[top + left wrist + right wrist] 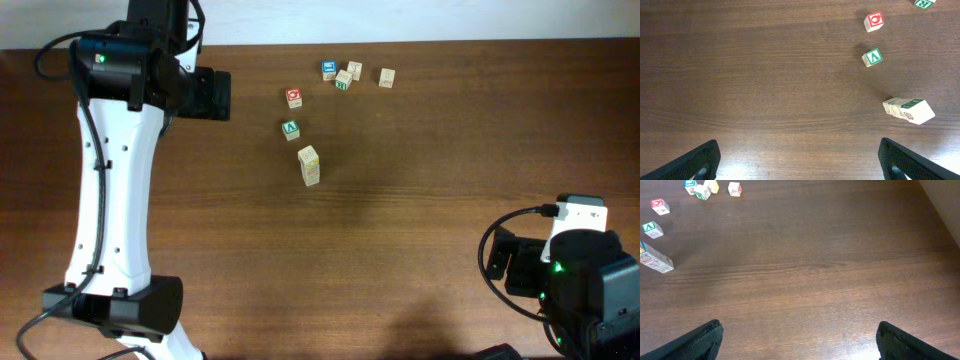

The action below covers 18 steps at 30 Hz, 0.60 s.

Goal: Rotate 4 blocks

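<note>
Four blocks lie in a loose group at the table's far side: a blue-faced block (329,70), a teal-faced block (343,80), a yellowish block (354,69) and a reddish-printed block (386,77). The right wrist view shows them far off at top left, from the blue block (690,186) to the reddish block (734,188). My left gripper (799,150) is open over bare table, well left of the group (212,95). Of the group, only the teal block's edge (925,3) shows in its view. My right gripper (799,330) is open and holds nothing, near the front right corner (505,265).
A red-ring cube (294,97) and a green V cube (291,129) sit in front of the group. Nearer still, a short stack of cubes (309,165) stands on the wood (908,110). The table's back edge runs just behind the blocks.
</note>
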Each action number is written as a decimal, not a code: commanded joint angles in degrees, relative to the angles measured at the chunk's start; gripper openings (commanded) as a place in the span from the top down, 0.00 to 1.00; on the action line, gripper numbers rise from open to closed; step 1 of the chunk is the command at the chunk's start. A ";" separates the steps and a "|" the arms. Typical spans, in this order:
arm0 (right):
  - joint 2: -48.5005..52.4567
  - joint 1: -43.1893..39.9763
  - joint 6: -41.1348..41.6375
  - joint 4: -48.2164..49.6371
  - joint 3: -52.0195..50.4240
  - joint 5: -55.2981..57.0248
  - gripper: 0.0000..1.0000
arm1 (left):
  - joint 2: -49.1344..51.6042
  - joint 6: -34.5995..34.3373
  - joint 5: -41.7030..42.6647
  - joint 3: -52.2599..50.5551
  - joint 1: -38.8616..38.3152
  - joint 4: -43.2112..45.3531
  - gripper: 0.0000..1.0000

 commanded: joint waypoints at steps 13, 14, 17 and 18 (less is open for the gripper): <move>-31.63 -19.58 -5.03 47.45 -47.95 -13.75 0.02 | -1.05 -0.55 -0.57 -0.39 -0.17 -0.09 0.01; -33.62 -19.91 -5.27 50.16 -51.36 -14.19 0.02 | -1.05 -0.55 -0.57 -0.39 -0.17 -0.09 0.01; -37.68 -19.89 -9.53 57.09 -59.60 -16.46 0.02 | -1.05 -0.55 -0.57 -0.39 -0.17 -0.09 0.01; -39.06 -19.89 -9.55 59.49 -62.51 -16.44 0.02 | -1.05 -0.55 -0.57 -0.39 -0.17 -0.09 0.01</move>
